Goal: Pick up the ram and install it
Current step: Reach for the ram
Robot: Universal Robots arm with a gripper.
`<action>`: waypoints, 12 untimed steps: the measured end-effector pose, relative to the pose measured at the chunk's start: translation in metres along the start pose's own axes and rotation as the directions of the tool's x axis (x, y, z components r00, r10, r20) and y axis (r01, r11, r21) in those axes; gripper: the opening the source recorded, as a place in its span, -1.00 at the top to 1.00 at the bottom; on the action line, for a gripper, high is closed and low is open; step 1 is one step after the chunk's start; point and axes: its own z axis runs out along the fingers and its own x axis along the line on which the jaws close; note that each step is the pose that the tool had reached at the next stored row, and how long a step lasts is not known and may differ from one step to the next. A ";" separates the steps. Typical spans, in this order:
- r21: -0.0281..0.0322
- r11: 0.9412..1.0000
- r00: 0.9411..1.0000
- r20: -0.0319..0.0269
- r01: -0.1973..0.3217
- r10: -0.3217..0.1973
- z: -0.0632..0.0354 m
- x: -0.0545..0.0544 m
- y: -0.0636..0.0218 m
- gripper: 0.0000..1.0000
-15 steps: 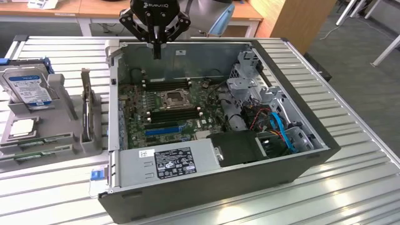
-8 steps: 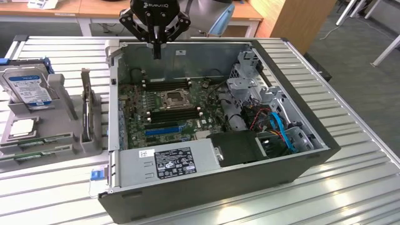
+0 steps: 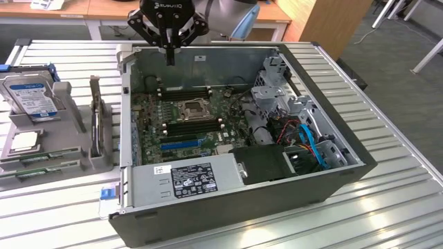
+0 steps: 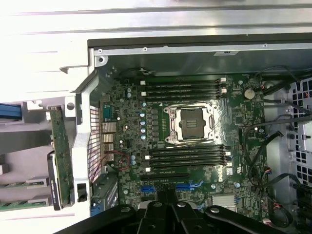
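On slatted metal table (image 3: 398, 220): open computer case (image 3: 229, 210), grey parts rack (image 3: 102, 155) just beside, at exterior view's left.

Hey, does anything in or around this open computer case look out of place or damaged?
Nothing looks spilled, broken or askew. The computer case lies open, its processor socket has no cooler and the black memory slots beside it are empty, which fits a part-built machine. The hand hangs shut over the case, holding nothing.
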 end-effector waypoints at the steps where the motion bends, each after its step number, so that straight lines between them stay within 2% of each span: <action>1: 0.000 1.000 1.000 0.000 0.000 0.000 0.0000 0.001 -0.0001 0.80; 12: 0.000 1.000 1.000 0.000 0.000 0.000 -0.0003 0.018 -0.0013 0.80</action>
